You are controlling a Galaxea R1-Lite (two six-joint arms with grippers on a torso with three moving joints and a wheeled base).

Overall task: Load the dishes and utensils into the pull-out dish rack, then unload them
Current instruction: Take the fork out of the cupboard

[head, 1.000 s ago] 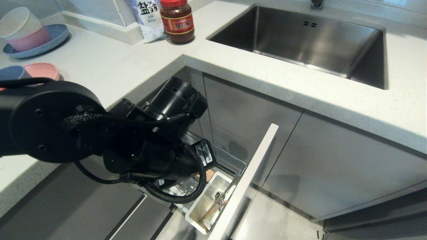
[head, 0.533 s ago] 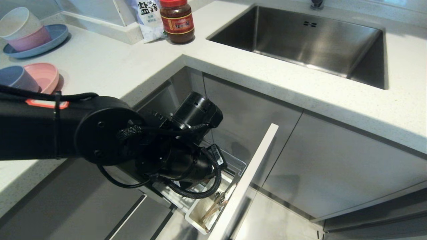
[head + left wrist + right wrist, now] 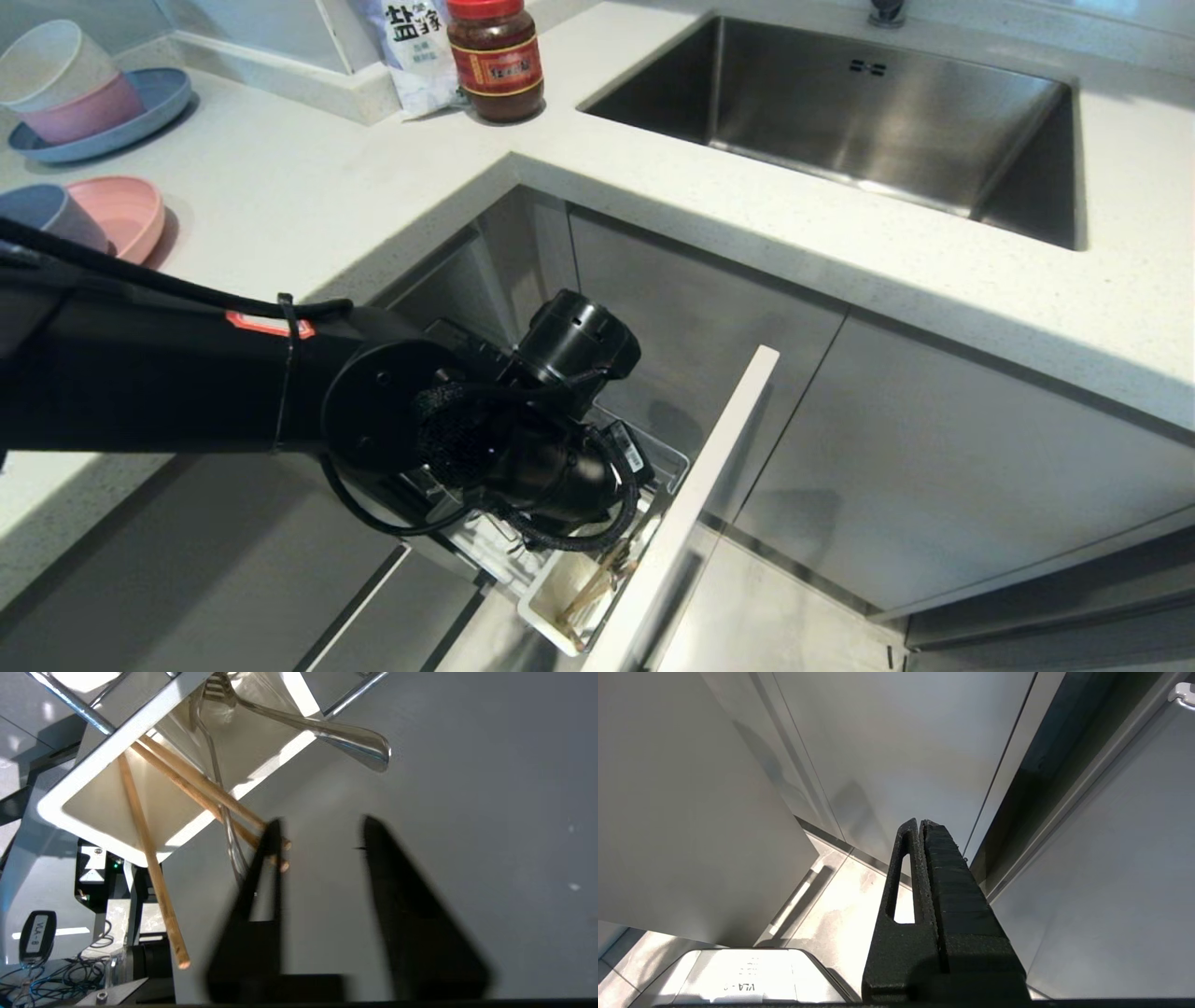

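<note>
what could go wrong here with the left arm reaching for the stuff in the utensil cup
1. The left gripper has its fingers open, with one finger beside the tips of two chopsticks; closing now may catch only one stick or nudge them aside.
2. A third stick leans apart, so it may be left behind.
3. A slim steel handle crosses the sticks in the white utensil cup; pulling may drag it out.
</note>
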